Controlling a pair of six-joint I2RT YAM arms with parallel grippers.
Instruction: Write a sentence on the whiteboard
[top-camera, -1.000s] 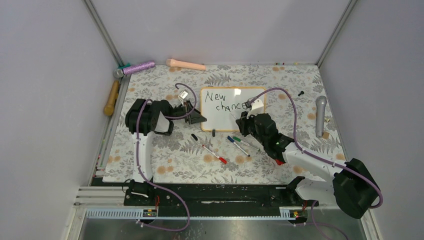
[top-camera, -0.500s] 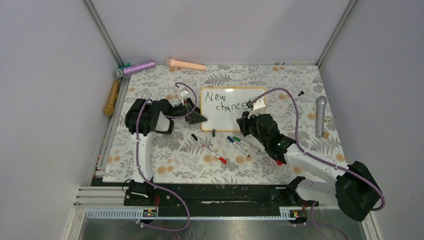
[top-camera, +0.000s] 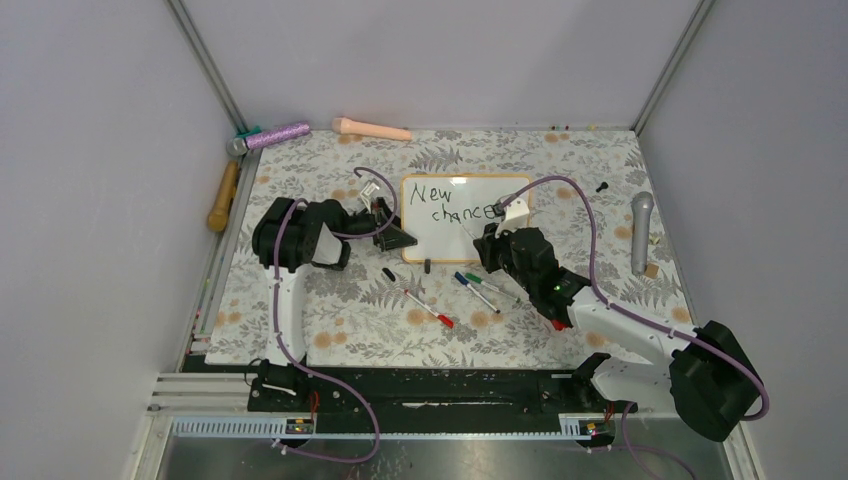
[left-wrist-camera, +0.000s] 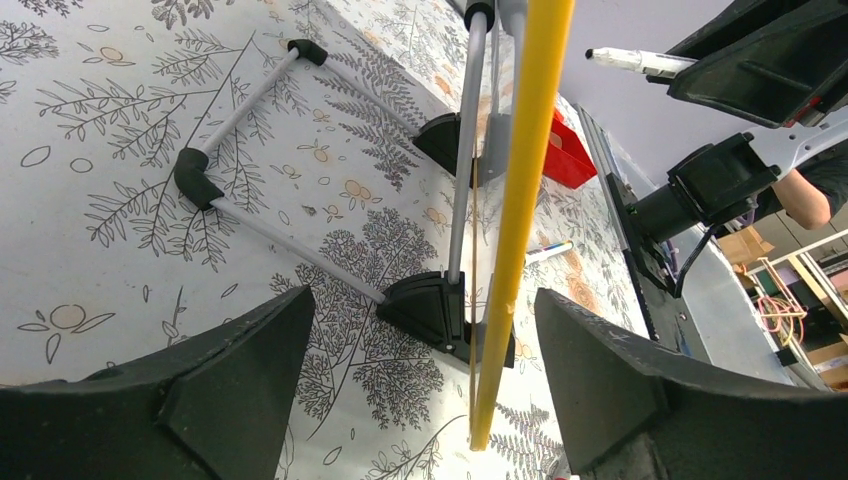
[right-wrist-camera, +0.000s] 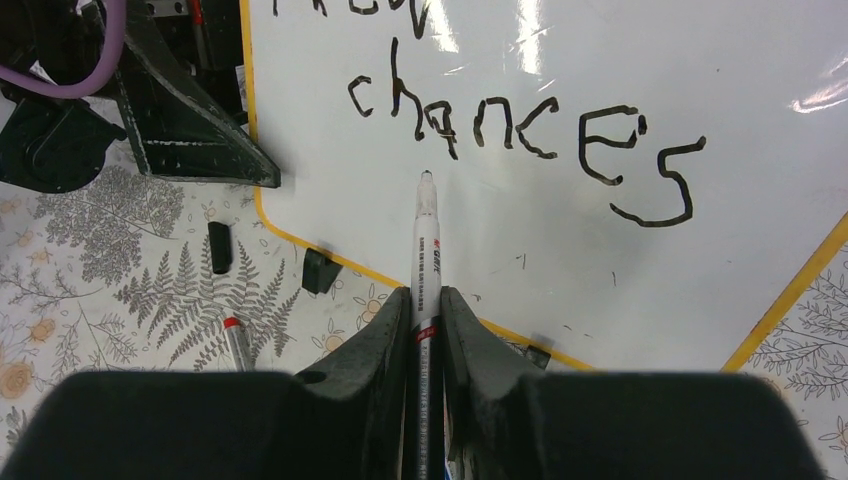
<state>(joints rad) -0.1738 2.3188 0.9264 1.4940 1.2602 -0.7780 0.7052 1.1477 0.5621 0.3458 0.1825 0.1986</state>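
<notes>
Now right gripper (right-wrist-camera: 424, 297) clamps marker (right-wrist-camera: 424, 240), tip below sentence (right-wrist-camera: 520, 130) on whiteboard (right-wrist-camera: 600, 270)

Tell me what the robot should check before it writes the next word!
1. Marker gripped in right claw: ok, clamped, tip aimed at the whiteboard.
2. Bare space under the sentence: ok.
3. Left claw steadying the whiteboard: not ok, open, fingers either side of its edge.
4. Marker tip touching the whiteboard: cannot tell.
5. Whole sentence written: not ok, only "New chances" shows.
</notes>
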